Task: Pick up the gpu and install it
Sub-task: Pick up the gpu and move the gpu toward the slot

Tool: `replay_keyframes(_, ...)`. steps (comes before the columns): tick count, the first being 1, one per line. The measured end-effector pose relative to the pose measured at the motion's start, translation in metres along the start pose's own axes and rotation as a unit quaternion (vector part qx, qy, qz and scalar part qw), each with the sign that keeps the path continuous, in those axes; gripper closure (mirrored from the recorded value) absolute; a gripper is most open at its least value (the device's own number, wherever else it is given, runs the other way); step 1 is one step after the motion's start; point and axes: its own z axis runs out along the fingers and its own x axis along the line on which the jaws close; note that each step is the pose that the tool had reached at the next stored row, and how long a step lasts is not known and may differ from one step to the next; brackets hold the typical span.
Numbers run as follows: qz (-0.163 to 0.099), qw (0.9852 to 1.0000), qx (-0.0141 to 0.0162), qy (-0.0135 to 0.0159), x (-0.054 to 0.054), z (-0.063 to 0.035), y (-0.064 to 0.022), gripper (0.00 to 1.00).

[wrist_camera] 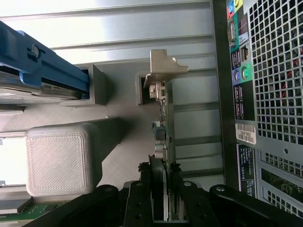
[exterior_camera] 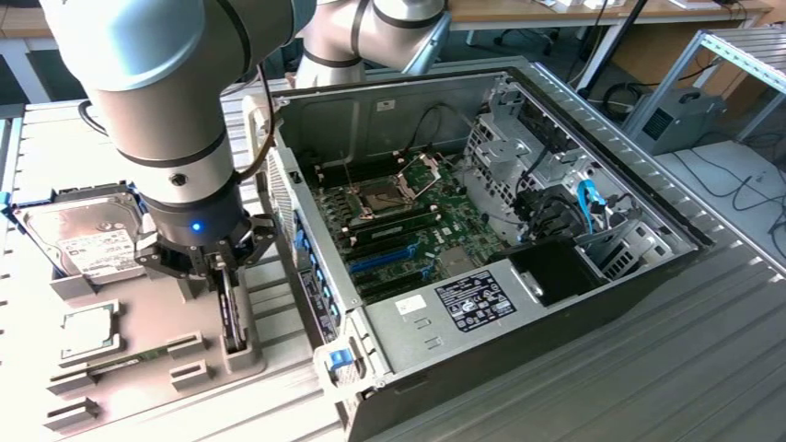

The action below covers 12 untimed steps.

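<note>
Card: the graphics card is stood on edge in a grey slotted holder, just beside the computer case, on the exterior view's left.
Bracket: the silver bracket is carried at the card's end away from the pincer.
Long axis: it is laid parallel to the case's side wall.
Pincer: it is set astride the card's upper edge from directly above; it is pinching the card.

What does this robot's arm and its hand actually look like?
The arm is thick, rounded silver-grey tubes with darker grey joint bands. A black cable runs alongside it. The wrist is black with a small blue light, ending in a black, angular hand.
</note>
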Motion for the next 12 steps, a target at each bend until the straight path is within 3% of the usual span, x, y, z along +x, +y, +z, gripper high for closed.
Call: replay_keyframes(12, 0.0, 1.0, 0.0016, -0.0002, -0.0001, -0.0024, 0.0001, 0.73)
